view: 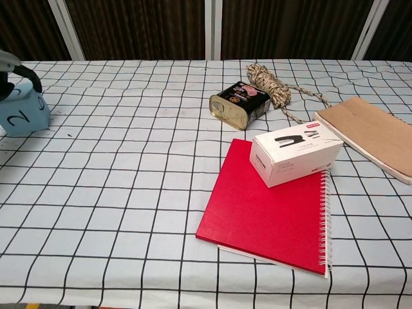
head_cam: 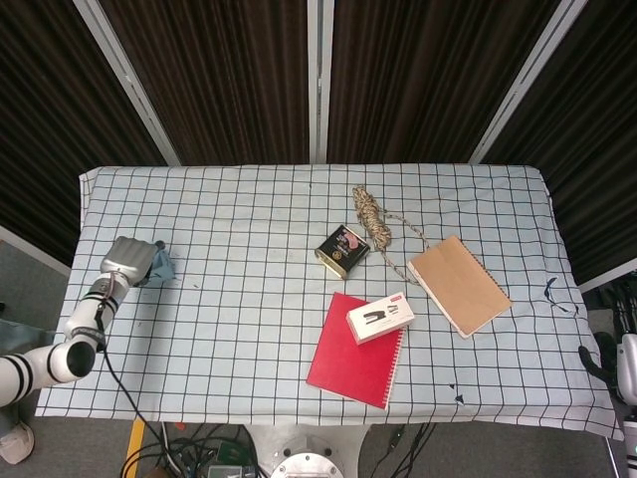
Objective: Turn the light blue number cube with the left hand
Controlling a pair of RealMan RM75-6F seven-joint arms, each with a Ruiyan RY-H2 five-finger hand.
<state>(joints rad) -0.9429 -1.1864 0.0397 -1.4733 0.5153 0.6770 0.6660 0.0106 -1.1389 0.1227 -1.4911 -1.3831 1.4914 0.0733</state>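
The light blue number cube (view: 24, 114) stands on the checked cloth at the far left, its front face showing a "2". From above, the cube (head_cam: 161, 265) is mostly hidden under my left hand (head_cam: 127, 260), which lies over its top with dark fingers (view: 31, 78) curled down its far side, gripping it. In the chest view only the edge of that left hand (view: 8, 69) shows at the frame's border. My right hand (head_cam: 627, 366) hangs off the table at the right edge of the head view, and its fingers cannot be made out.
A black tin (head_cam: 342, 249) and a coil of rope (head_cam: 372, 216) lie mid-table. A red spiral notebook (head_cam: 356, 350) carries a white stapler box (head_cam: 380, 317). A brown notebook (head_cam: 458, 284) lies to the right. The table's left edge runs close to the cube.
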